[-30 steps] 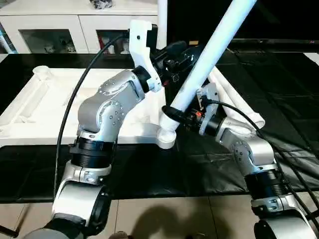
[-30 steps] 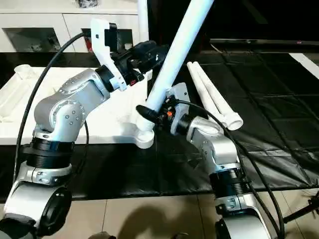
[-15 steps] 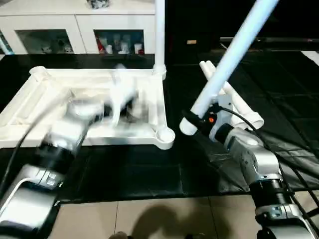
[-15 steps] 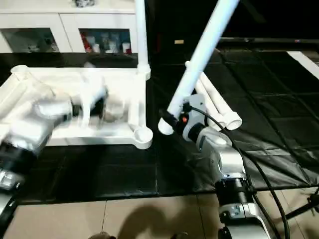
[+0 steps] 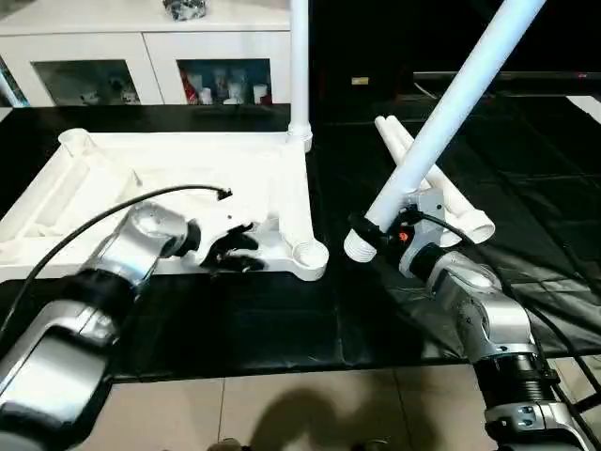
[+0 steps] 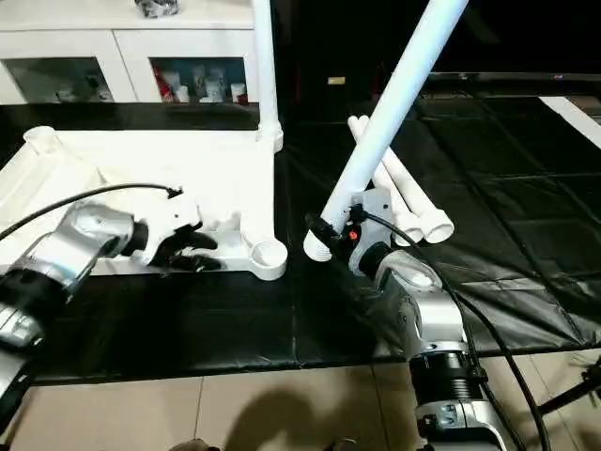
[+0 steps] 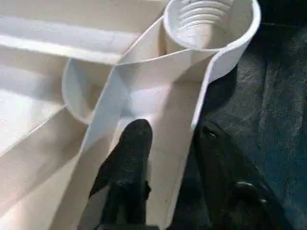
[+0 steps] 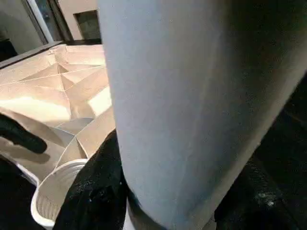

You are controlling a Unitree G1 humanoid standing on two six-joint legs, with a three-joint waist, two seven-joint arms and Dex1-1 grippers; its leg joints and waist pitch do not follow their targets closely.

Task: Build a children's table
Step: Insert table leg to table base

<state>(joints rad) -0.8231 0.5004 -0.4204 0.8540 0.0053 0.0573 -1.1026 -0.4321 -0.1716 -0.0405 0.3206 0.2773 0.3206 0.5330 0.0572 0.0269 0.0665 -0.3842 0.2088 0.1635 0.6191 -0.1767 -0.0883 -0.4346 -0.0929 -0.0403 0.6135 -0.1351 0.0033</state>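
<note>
My left gripper [image 5: 235,252] straddles the tabletop's [image 5: 113,178] near rim beside the corner socket [image 5: 310,254]; my right gripper [image 5: 376,232] clamps a tilted leg [image 5: 451,113]

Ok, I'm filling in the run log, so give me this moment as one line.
left hand: straddling tabletop near rim | right hand: shut on tilted leg beside corner socket | one leg upright in far socket

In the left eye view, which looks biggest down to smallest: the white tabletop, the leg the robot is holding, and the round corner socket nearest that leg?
1. Tabletop, largest.
2. Held leg, long but slim; it is closer to the camera, so unsure.
3. Corner socket, clearly smallest.
</note>
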